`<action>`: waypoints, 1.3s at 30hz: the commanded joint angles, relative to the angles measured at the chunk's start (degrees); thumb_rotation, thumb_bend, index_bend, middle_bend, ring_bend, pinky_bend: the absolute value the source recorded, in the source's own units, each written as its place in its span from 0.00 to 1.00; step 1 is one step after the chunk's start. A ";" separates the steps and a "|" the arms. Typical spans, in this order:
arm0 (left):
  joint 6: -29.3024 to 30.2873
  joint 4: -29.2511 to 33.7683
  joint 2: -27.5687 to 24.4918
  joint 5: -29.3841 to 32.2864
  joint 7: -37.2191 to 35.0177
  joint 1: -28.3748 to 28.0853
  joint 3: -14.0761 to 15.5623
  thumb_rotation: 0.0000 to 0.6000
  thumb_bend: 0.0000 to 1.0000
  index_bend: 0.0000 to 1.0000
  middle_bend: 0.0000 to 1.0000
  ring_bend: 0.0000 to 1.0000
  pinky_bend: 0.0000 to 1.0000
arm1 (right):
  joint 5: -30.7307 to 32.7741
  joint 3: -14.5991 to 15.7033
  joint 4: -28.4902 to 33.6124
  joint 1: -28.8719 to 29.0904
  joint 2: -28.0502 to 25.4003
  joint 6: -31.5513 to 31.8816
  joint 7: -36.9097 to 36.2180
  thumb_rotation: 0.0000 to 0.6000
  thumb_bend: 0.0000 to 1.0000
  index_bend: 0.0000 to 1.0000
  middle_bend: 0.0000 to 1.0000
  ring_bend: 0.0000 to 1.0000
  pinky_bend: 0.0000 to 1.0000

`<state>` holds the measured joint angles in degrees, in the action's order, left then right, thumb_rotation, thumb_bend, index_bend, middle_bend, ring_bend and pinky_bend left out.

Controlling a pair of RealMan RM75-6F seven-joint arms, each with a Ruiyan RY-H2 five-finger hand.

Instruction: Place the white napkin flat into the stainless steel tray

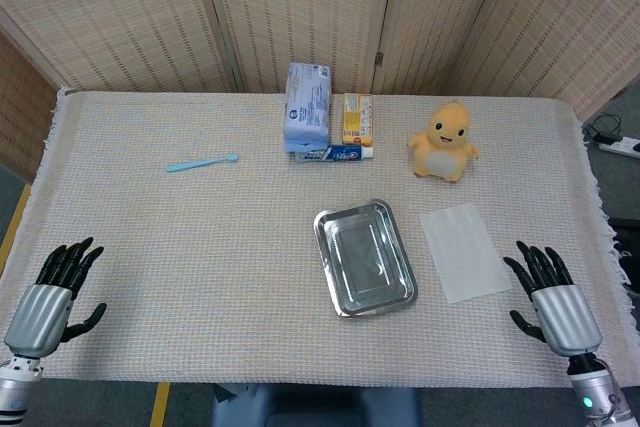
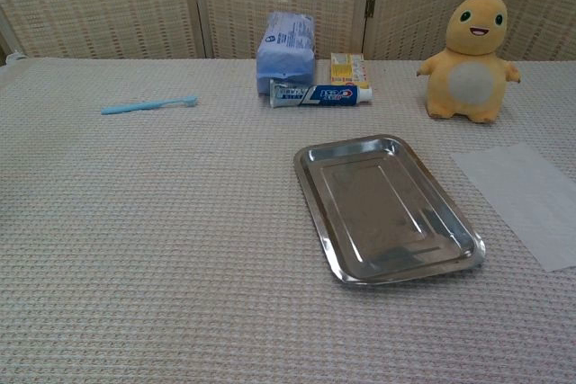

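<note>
Stainless steel tray (image 1: 364,258) gleams beside flat white napkin (image 1: 465,251).

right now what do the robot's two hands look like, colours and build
Both match: the left hand and right hand have glossy black fingers on a ribbed silver-grey metallic palm shell. Each sits on a pale grey-white wrist; the right wrist shows a small green light.

Napkin (image 1: 465,251) is laid flat on the surface (image 1: 200,247), just right of the tray (image 1: 365,257), not touching. Right hand (image 1: 555,297) is seen near the napkin's lower right corner, fingers spread, nothing held. Left hand (image 1: 48,292) is likewise spread at the surface's near-left edge.
</note>
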<state>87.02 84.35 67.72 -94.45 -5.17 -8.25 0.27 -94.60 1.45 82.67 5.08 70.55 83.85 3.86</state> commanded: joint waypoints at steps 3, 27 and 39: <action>-1.09 0.33 -0.09 0.69 0.98 -0.14 0.19 1.00 0.39 0.00 0.00 0.00 0.00 | -3.92 3.54 -11.06 1.29 4.75 -1.87 -9.14 1.00 0.51 0.24 0.00 0.00 0.00; -2.15 1.73 -0.61 1.39 2.49 -0.35 0.43 1.00 0.39 0.00 0.00 0.00 0.00 | -0.98 3.65 -30.57 1.61 13.68 -4.93 -17.51 1.00 0.50 0.13 0.00 0.00 0.00; -2.60 1.33 -0.61 1.92 1.93 -0.62 0.20 1.00 0.39 0.00 0.00 0.00 0.00 | -0.03 3.43 -25.46 6.29 11.03 -12.39 -12.88 1.00 0.49 0.09 0.00 0.00 0.00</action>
<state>84.42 85.69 67.11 -92.54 -3.23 -8.87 0.48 -94.77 4.94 56.35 10.74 82.28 72.27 -9.90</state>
